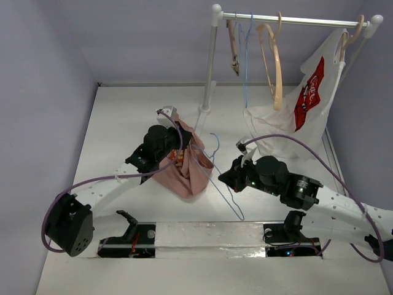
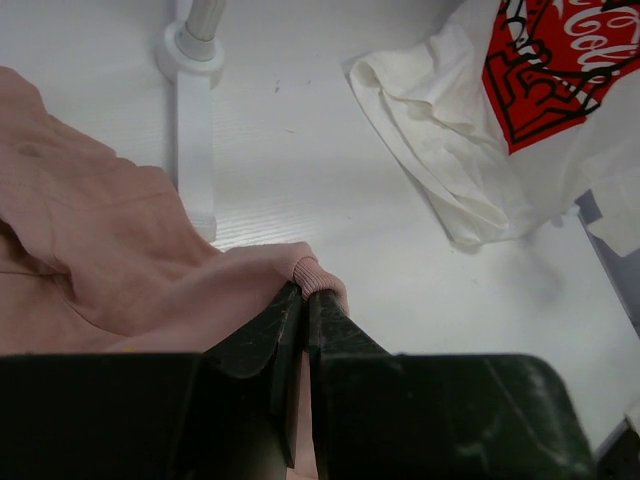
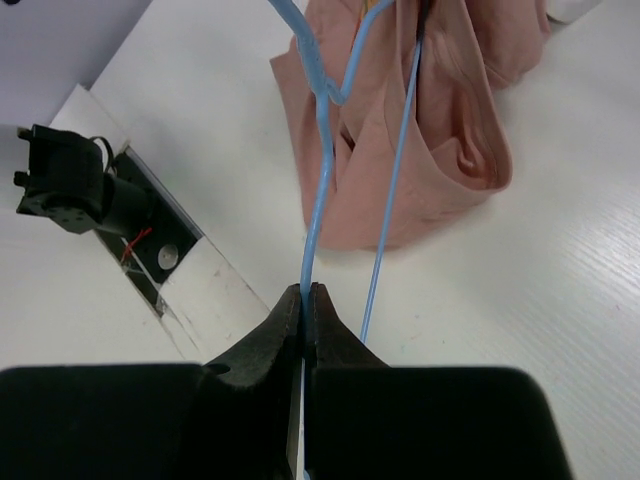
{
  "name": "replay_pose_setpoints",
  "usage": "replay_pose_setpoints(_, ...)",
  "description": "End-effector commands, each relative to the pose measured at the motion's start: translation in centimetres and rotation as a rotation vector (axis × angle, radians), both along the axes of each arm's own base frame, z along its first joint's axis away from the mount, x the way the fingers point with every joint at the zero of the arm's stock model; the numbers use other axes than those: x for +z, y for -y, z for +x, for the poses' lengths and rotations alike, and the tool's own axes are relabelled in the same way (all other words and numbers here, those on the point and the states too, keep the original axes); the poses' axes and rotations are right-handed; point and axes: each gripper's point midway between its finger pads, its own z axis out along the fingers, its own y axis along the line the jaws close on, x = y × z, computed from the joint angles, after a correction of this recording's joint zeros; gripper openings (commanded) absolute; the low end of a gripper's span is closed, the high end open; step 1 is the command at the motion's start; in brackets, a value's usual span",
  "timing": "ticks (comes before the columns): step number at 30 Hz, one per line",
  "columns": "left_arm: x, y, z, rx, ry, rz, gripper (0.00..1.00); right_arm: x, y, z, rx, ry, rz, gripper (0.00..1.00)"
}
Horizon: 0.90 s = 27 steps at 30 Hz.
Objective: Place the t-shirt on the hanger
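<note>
The dusty-pink t-shirt (image 1: 187,171) hangs bunched just above the table, left of centre. My left gripper (image 1: 174,151) is shut on its ribbed collar edge, as the left wrist view shows (image 2: 305,290), with pink cloth (image 2: 110,250) spreading to the left. The light-blue wire hanger (image 1: 228,200) runs slanted from the shirt down toward the front. My right gripper (image 1: 222,177) is shut on one wire of it (image 3: 304,292). In the right wrist view the hanger (image 3: 318,190) reaches up into the folds of the t-shirt (image 3: 440,130). The hook is partly hidden.
A white clothes rack (image 1: 209,67) stands at the back, its foot close behind the shirt (image 2: 195,60). On it hang tan wooden hangers (image 1: 276,61), another blue wire hanger (image 1: 245,55) and a white shirt with a red logo (image 1: 310,92), whose hem lies on the table (image 2: 450,150).
</note>
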Motion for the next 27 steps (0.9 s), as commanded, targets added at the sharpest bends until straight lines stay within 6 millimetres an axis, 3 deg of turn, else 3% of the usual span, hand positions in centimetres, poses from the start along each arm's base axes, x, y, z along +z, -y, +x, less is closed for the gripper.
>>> replay_pose_setpoints(1, 2.8, 0.4, -1.5, -0.026, 0.039, -0.064, 0.00, 4.8, -2.7, 1.4, 0.006, 0.129, 0.176, 0.00)
replay_pose_setpoints(5, 3.6, -1.1, -2.1, 0.058, 0.038, -0.065, 0.00, 6.1, -3.5, 4.4, -0.107, 0.220, 0.218, 0.00)
replay_pose_setpoints(8, 5.6, -2.9, -2.3, 0.141, 0.067, -0.070, 0.00, 7.5, -4.0, 5.5, -0.183, 0.294, 0.228, 0.00)
replay_pose_setpoints(10, 7.7, -3.9, -2.6, 0.177, 0.094, -0.085, 0.00, 8.9, -4.5, 4.9, -0.198, 0.358, 0.227, 0.00)
replay_pose_setpoints(12, 10.0, -4.5, -3.1, 0.194, 0.130, -0.115, 0.00, 9.9, -4.1, 5.5, -0.287, 0.397, 0.210, 0.00)
replay_pose_setpoints(16, 13.1, -3.7, -4.7, 0.140, 0.178, -0.178, 0.00, 10.9, -4.7, 6.3, -0.351, 0.465, 0.232, 0.00)
replay_pose_setpoints(21, 16.1, -0.9, -8.2, 0.018, 0.197, -0.222, 0.00, 11.2, -8.2, 7.9, -0.370, 0.536, 0.231, 0.00)
replay_pose_setpoints(22, 16.5, -0.7, -8.7, 0.010, 0.197, -0.229, 0.00, 12.0, -9.3, 8.5, -0.387, 0.568, 0.241, 0.00)
replay_pose_setpoints(24, 17.8, -1.4, -9.6, 0.030, 0.203, -0.252, 0.00, 13.2, -9.9, 9.2, -0.419, 0.625, 0.251, 0.00)
replay_pose_setpoints(27, 19.5, -2.5, -10.9, 0.043, 0.211, -0.291, 0.00, 16.6, -10.8, 9.6, -0.445, 0.703, 0.330, 0.00)
